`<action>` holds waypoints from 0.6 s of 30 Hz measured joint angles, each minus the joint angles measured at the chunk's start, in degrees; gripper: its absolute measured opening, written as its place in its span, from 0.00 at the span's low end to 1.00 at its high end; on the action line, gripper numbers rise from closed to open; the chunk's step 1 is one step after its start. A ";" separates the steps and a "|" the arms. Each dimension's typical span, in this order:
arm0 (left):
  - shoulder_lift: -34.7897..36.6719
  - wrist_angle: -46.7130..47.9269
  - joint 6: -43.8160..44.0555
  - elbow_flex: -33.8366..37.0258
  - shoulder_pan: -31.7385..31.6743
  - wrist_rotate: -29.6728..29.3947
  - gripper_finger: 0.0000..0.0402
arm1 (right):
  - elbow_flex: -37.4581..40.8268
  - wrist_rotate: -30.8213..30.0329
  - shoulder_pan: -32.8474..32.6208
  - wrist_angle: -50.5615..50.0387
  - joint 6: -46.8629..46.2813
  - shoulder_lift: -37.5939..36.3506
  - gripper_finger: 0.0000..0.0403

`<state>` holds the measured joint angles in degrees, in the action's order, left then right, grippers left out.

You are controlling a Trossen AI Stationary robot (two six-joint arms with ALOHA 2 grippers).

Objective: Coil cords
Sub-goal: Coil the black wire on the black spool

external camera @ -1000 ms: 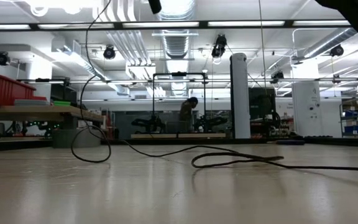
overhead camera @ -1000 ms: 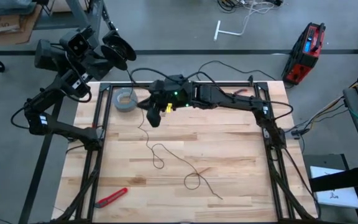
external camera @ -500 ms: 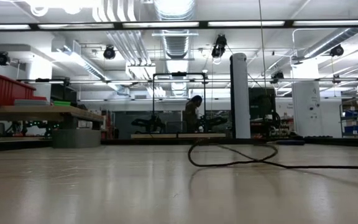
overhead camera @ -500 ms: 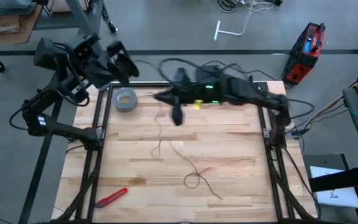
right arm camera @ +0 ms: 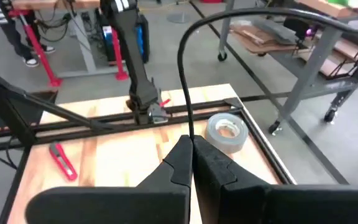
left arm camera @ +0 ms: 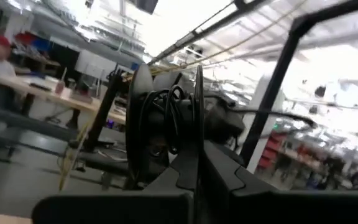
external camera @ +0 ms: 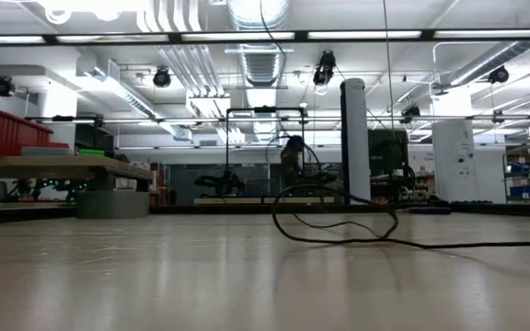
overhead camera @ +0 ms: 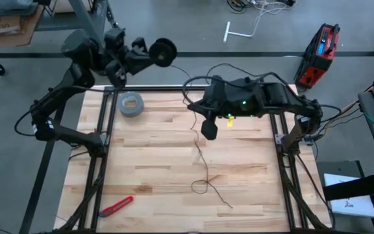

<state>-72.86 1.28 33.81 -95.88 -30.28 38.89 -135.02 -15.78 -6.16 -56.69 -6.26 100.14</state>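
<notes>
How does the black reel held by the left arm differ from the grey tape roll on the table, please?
The reel is black and held edge-up off the table's far edge by the left hand; the tape roll is grey and lies flat on the table, untouched. The reel carries wound cord; the tape roll's core is empty. Both are round and similar in size.

Pale striped wood on the tabletop (overhead camera: 148, 162), a grey tape roll (overhead camera: 131, 104) at its far edge, a red-and-black cutter (overhead camera: 116, 205) near its front, thin black cord (overhead camera: 203, 170) looping across it.
</notes>
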 joint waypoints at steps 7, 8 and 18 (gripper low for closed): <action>-4.66 2.35 4.84 0.02 -0.22 4.26 0.00 | 0.06 -0.66 -0.22 0.61 2.18 -0.71 0.00; -5.07 3.38 4.70 0.02 -0.22 4.84 0.00 | 0.06 -0.87 -0.24 0.43 2.40 -0.93 0.00; -8.16 9.67 3.25 0.00 -7.19 10.38 0.00 | 0.06 2.25 -0.48 0.67 2.40 -4.05 0.00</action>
<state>-81.02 10.96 37.06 -95.87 -37.46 49.27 -134.96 -13.53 -6.64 -56.03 -3.86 96.09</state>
